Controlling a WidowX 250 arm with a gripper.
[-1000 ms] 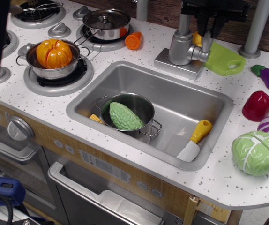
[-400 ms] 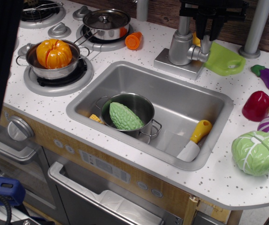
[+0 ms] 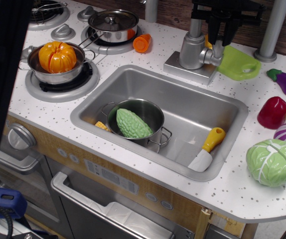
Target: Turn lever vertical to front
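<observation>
The lever [image 3: 216,54] is a small silver paddle joined to the right side of the grey cylindrical faucet body [image 3: 192,50], which stands on a square base behind the sink. It points upward. My black gripper [image 3: 221,43] hangs from the top edge right over it. Its two fingers are apart and stand on either side of the lever's upper end. I cannot tell whether a finger touches the lever. The top of the lever is partly hidden by the fingers.
The steel sink [image 3: 222,107] holds a pot with a green gourd [image 3: 132,123] and a yellow-handled knife [image 3: 208,149]. A green cutting board [image 3: 240,63] lies just right of the faucet, with a grey pole [image 3: 275,25] behind it. Toy vegetables sit at the right and stove pots at the left.
My gripper has hardly moved around the lever's top. The lever itself looks almost unmoved. A dark shape at the left edge has grown wider.
</observation>
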